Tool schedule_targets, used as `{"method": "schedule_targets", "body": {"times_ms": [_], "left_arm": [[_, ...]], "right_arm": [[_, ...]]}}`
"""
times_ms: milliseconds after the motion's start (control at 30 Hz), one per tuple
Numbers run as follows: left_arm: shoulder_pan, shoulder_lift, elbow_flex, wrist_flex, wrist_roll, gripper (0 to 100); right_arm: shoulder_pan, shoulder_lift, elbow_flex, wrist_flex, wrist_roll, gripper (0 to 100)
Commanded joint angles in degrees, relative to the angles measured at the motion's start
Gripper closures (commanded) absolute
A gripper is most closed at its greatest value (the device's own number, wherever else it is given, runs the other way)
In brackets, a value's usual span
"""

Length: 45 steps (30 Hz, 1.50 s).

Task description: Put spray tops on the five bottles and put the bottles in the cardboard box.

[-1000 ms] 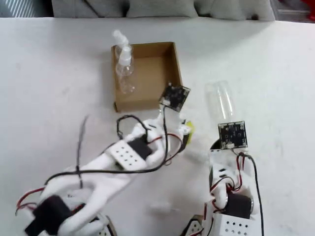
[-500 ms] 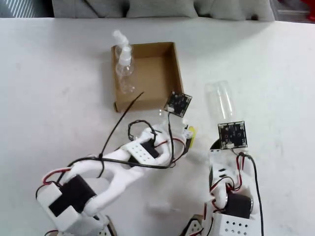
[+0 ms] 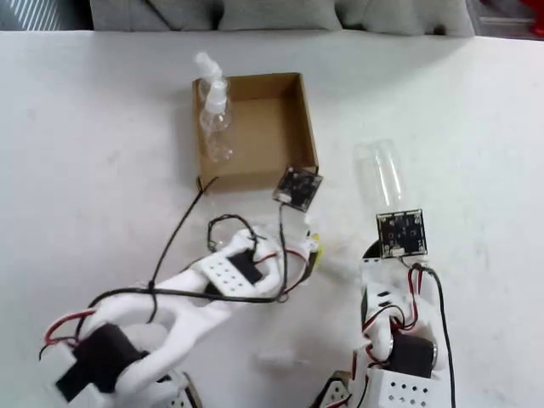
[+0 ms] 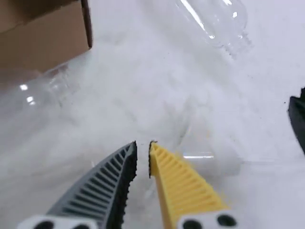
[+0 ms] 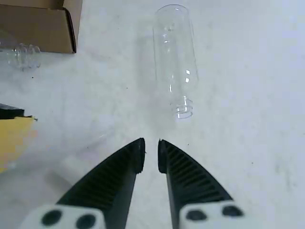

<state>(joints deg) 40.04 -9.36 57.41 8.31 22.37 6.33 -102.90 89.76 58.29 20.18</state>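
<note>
Spanning every view, white table (image 3: 459,102) carries it all. Left arm (image 3: 170,314) is the biggest thing on it, stretched from the near edge toward the cardboard box (image 3: 268,127). Right arm (image 3: 395,340) sits compact at the near right.

Box is open-topped. Two capped bottles are already in it, leaning along the wall on the left arm's side with one spray head over the far rim. Judged as two of five done, parked to the side to leave floor for the rest.

Uncapped bottle (image 3: 378,174) lies on its side on the table, well apart from the box, with its neck pointing at the right gripper (image 5: 150,143). That makes it an easy reach for that arm. Second uncapped bottle (image 5: 19,55) lies just beside the box's near corner.

Left gripper (image 4: 143,145) is low over the table near that corner, jaws nearly closed with nothing between them. Right gripper is the same: jaws close together, empty, near the neck but not touching it.

Small pale piece (image 4: 205,155) lies on the table just ahead of the left gripper, maybe a spray top; can't tell. Judged step: fetching a top for an uncapped bottle.
</note>
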Motion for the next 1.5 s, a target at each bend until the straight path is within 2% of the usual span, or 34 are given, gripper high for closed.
{"method": "schedule_targets", "body": {"times_ms": [0, 67, 233, 433, 567, 667, 967, 1067, 1200, 1333, 1467], "left_arm": [[-4.62, -9.80, 6.24, 1.32, 0.44, 93], [-7.43, -12.00, 8.26, 1.85, 0.44, 94], [-14.99, -13.05, 8.88, 9.67, 0.70, 94], [-19.38, -13.14, 9.14, 12.66, 1.05, 94], [-22.55, -13.14, 8.79, 14.95, 5.10, 94], [-25.19, -14.73, 9.05, 17.23, 5.36, 94], [-35.12, -35.91, 9.23, 37.10, 5.63, 93], [-40.57, -43.65, 9.05, 42.11, 5.19, 93], [-43.91, -50.59, 8.70, 48.79, -2.20, 93], [-46.37, -49.63, 8.00, 53.80, -3.52, 93], [-52.44, -42.51, 5.45, 54.33, -3.34, 93]], "right_arm": [[0.57, -0.22, -0.35, 0.31, 0.62, 96.4], [0.57, -0.22, -0.35, 0.31, 0.62, 96.4], [0.48, -0.22, -0.18, 0.31, 0.62, 96.4], [0.31, -0.31, 0.53, -0.04, 2.90, 96.4], [0.31, -0.31, 0.53, 0.04, 3.08, 96.4], [0.31, -0.31, 0.53, 0.04, 3.16, 96.4], [0.22, -0.31, 0.62, 0.04, 3.25, 96.4], [0.22, -0.31, 0.62, 0.04, 3.25, 96.4], [0.22, -0.31, 0.62, 0.04, 3.25, 96.4], [0.22, -0.22, 0.62, 0.04, 3.34, 96.4], [0.22, -0.22, 0.62, 0.04, 3.34, 96.4]]}}
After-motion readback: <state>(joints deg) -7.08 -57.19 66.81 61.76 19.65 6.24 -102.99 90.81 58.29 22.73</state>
